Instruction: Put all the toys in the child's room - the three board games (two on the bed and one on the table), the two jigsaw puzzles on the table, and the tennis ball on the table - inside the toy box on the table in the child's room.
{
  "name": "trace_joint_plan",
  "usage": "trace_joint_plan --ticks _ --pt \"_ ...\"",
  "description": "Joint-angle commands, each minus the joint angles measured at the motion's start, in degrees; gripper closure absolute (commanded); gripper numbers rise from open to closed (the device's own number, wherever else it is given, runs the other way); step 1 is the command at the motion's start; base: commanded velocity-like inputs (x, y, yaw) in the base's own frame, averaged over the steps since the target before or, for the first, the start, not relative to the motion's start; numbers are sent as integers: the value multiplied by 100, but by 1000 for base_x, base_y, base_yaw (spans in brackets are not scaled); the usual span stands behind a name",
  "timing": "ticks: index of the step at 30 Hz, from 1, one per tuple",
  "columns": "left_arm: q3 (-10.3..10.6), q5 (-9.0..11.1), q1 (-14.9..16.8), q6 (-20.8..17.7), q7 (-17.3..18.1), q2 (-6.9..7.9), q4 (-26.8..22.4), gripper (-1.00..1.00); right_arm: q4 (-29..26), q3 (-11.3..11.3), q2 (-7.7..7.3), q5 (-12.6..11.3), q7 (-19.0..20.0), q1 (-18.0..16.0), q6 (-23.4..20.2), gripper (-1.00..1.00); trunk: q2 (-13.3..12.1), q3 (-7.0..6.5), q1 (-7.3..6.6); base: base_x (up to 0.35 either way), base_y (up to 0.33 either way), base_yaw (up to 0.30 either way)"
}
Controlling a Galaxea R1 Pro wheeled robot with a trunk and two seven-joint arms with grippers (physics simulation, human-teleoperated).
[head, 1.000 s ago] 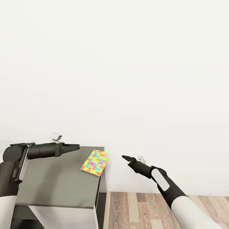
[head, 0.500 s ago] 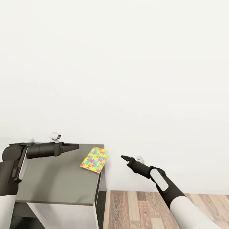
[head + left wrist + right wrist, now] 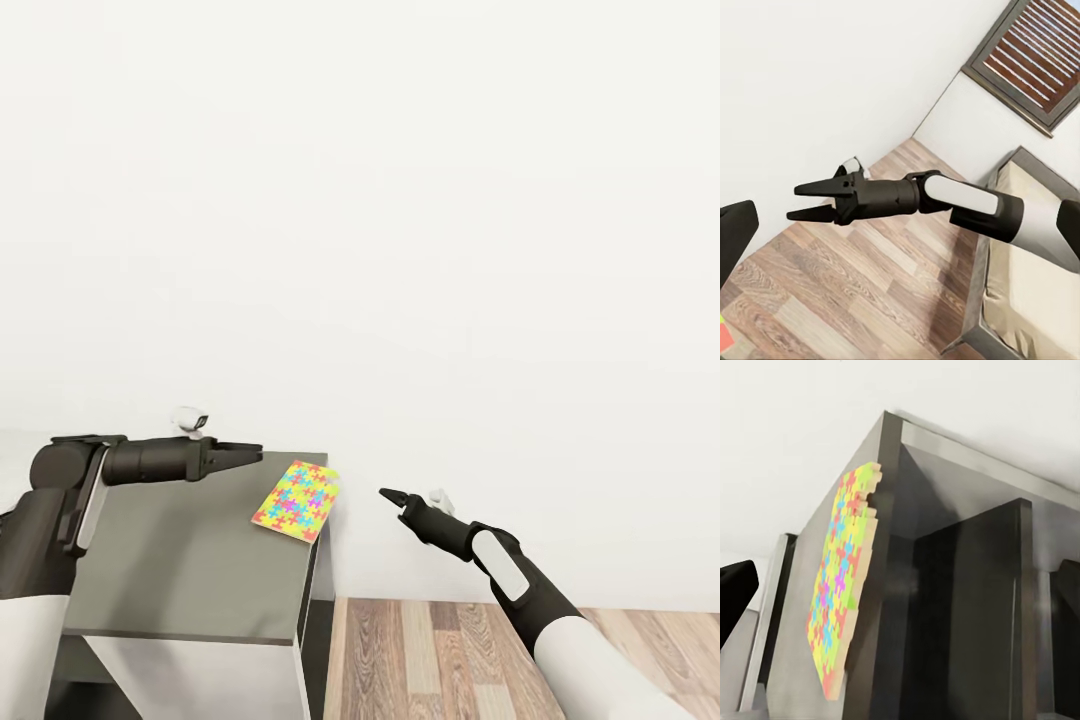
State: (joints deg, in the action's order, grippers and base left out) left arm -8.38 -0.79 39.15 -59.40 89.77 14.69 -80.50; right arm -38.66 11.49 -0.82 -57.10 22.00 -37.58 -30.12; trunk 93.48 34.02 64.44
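Bright yellow, pink, green and blue pieces mark out the jigsaw puzzle (image 3: 296,500), a flat board lying on the far right corner of a dark grey cabinet (image 3: 180,580), with one corner just past the right edge. From the right wrist view the jigsaw puzzle (image 3: 844,585) shows a pale, thin side, like card or thin wood, and its far edge sticks out a little beyond the cabinet top.

Over the far left part of the cabinet hangs the left gripper (image 3: 250,455), pointing right toward the puzzle and near it but not touching; its fingers are wide open and hold nothing. Off to the right, above the wooden floor (image 3: 440,650), the right gripper (image 3: 388,494) points left at the cabinet's right side, well short of the puzzle. In the left wrist view the right gripper (image 3: 804,201) has its two fingers parted by a modest gap, empty. A bed (image 3: 1035,277) with a beige mattress stands beyond it.

I'd guess the puzzle is light, stiff and rather slick, and so thin that it gives little to pinch from above. The overhanging corner at the right edge looks the best place to take hold, one finger above and one beneath. The interlocking pieces might come apart if it bends.
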Motion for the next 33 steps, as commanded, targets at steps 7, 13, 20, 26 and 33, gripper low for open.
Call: trace_joint_plan --ticks 7,13,20,26,33 --pt "-25 51 5 -60 23 17 -1 -100 -7 17 -6 -19 6 -4 6 -100 3 6 0 3 1 0" --pt "-14 173 6 -60 23 19 0 -100 -3 24 -6 -20 6 -4 70 -100 3 6 0 113 89 0" --pt "8 194 5 -60 23 9 -1 -100 -2 20 -6 -14 6 -3 84 -100 3 6 0 32 26 13" --pt "11 193 5 -60 23 7 -1 -100 -1 27 -6 -12 6 -4 85 -100 3 1 0 3 2 116" --pt "23 193 5 -60 23 1 0 -100 -1 25 -6 -12 6 -4 85 -100 3 -19 0 0 -1 249"
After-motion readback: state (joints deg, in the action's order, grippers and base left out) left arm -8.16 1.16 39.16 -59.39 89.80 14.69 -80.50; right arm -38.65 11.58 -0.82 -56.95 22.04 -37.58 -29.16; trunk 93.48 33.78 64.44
